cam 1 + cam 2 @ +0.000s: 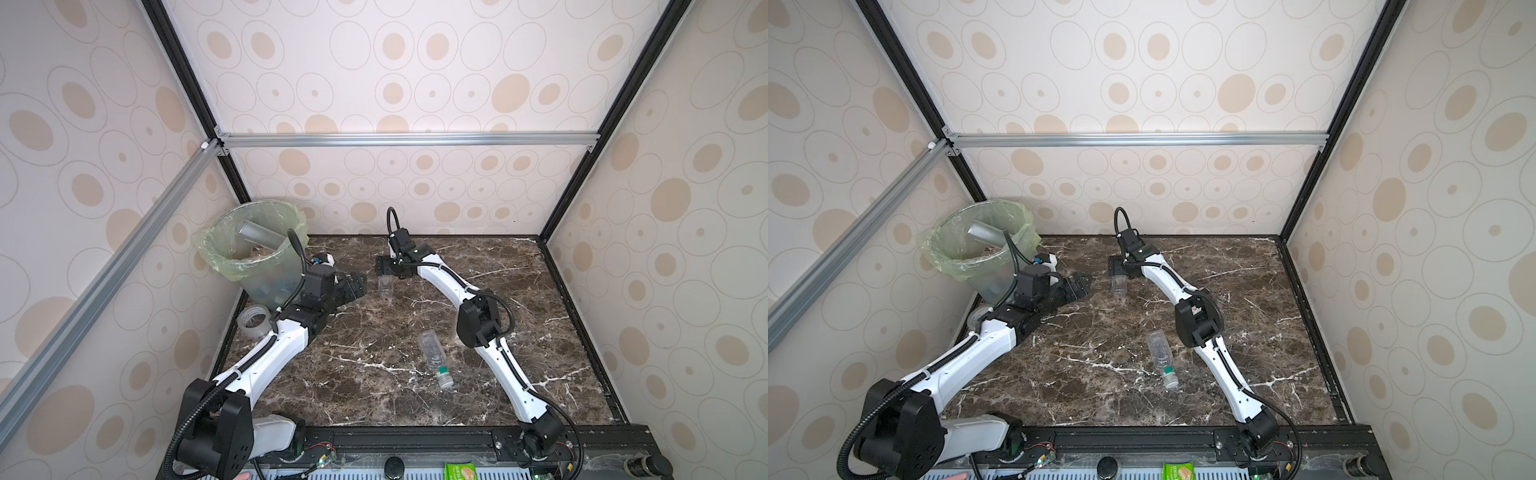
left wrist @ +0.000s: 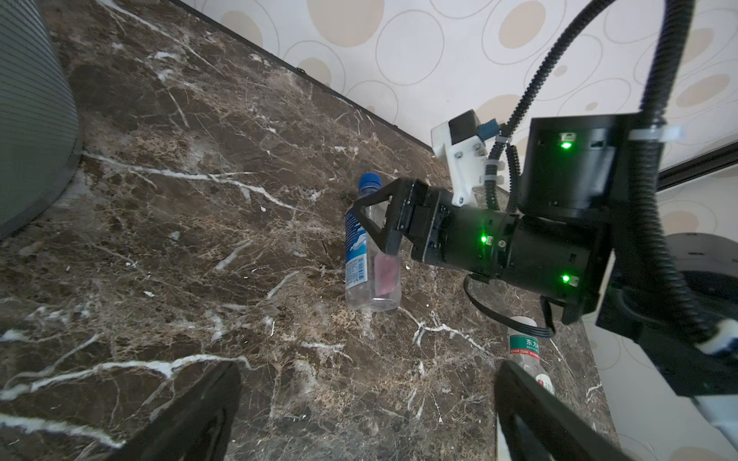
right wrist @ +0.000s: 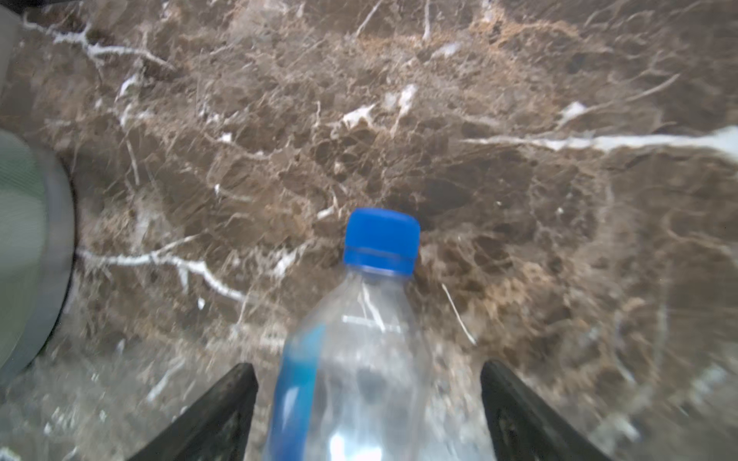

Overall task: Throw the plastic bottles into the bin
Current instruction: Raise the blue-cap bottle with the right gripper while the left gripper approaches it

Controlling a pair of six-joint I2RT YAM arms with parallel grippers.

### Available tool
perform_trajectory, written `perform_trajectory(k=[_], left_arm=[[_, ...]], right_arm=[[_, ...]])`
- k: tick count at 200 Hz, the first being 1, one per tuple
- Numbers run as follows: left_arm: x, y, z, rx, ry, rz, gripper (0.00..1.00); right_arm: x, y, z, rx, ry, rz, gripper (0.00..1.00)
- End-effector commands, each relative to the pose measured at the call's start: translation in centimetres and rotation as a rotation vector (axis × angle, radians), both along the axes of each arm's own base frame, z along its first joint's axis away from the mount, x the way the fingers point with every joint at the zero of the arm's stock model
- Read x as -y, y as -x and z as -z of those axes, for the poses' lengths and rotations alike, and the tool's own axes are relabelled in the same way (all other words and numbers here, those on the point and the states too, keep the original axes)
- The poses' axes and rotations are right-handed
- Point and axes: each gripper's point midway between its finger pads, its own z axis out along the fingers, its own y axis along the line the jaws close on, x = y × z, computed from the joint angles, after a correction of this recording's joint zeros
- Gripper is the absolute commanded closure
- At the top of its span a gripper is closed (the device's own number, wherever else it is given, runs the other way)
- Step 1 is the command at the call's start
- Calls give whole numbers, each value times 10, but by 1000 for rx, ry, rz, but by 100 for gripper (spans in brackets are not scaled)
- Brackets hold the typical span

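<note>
- At the back left corner of the dark brown marble table [image 1: 353, 395] [image 1: 1084, 395], the translucent round bin [image 1: 266, 282] [image 1: 984, 282] lined with a pale green bag stands upright, with a clear tape roll [image 1: 253, 320] just beside it.
- The left gripper [image 1: 360, 286] [image 1: 1086, 284] [image 2: 369, 367] hovers near the bin, its jaws spread wide and empty.
- The right gripper [image 1: 388, 274] [image 2: 371, 229] [image 3: 366, 366] is lowered over a clear plastic bottle with a blue cap and blue label [image 1: 385, 286] [image 1: 1119, 286] [image 2: 369, 255] [image 3: 359, 359], which lies on the marble. The jaws straddle the bottle's body with a gap on each side, so it is not gripped.
- A second clear plastic bottle with a green label and white cap [image 1: 434, 357] [image 1: 1160, 353] [image 2: 527, 355] lies mid-table, well apart from both grippers.
</note>
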Motion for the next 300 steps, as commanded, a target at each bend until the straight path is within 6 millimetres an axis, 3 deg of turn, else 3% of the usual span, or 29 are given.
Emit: perform_trajectory(k=[1,49,146,174,222,256,300], left_arm=[[-6,6,-3,13,-23,11,1],[-10,9,3,7,-15,14,1],[-12,14,7,-2,0,20,1],[-11,16,6,-8,15,22,1],[0,16,-22,45,102,37,1],[19,14,-58,132,149,90,1],[48,12,-115,315,213,174,1]], right_arm=[[-8,-10,-11,35,-53,49,10],[-9,-11,12,-1,-60,100,18],[4,-1,13,-67,-43,130,58],[-3,-3,-21,-58,-146,113,62],[-20,-3,-128,10,-443,77,65],[-22,10,-188,28,-553,60,65],[-20,29,-237,35,-668,63,65]])
